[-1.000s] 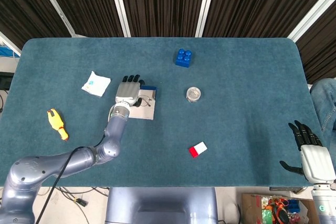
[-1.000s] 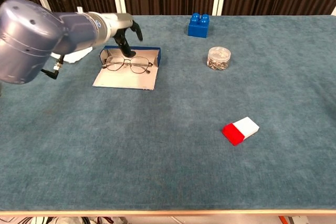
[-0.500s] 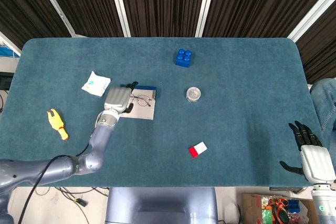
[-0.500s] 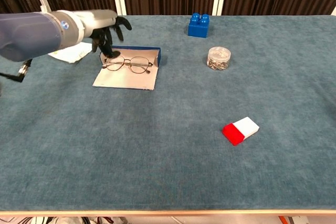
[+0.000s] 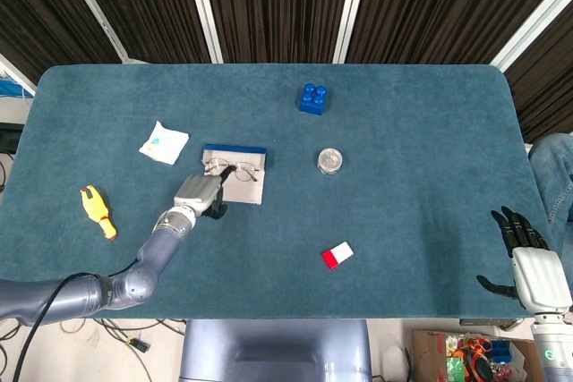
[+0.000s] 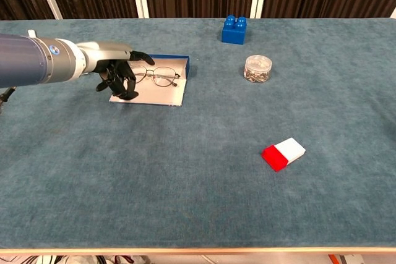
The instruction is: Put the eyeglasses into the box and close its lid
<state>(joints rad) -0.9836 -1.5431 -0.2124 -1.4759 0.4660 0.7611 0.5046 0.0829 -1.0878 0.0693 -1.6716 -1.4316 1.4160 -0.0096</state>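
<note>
Eyeglasses (image 6: pixel 154 77) are already lying inside the open box (image 6: pixel 176 96), lenses flat on its pale floor, frame running along the far wall, in the left half of the tabletop (image 5: pixel 412 114) toward the far edge. So I'm judging the placing half done; the lid is what's left. The box's blue rim (image 5: pixel 235 147) is showing along its far side and right end. I can't tell from either view which part is the lid or where it hinges.

My left hand (image 6: pixel 117 77) is hanging at the box's near-left corner, fingers (image 6: pixel 127 88) curled downward, holding nothing. Not touching the glasses; whether the fingertips are touching the box's near-left corner I can't tell. I'm reading that spot as staging for the lid: out of the frame's way, close to an edge I can hook or push.

My right hand (image 5: pixel 528 266) is parked off the near-right corner of the tabletop, fingers spread, holding nothing, well apart from everything. Sensible, since it's nowhere near the box.

Risk as I'm seeing it: the box is light and shallow, so a push on one corner could be sliding it across the cloth rather than folding the lid, and the glasses could be catching a temple under the lid.

Clutter is sitting clear of the work: blue brick (image 5: pixel 312 97) near the far edge, small clear jar (image 5: pixel 330 161) right of the box, red-and-white block (image 5: pixel 337 255) toward the near edge, white packet (image 5: pixel 163 142) and yellow toy (image 5: pixel 98 211) toward the left edge.
</note>
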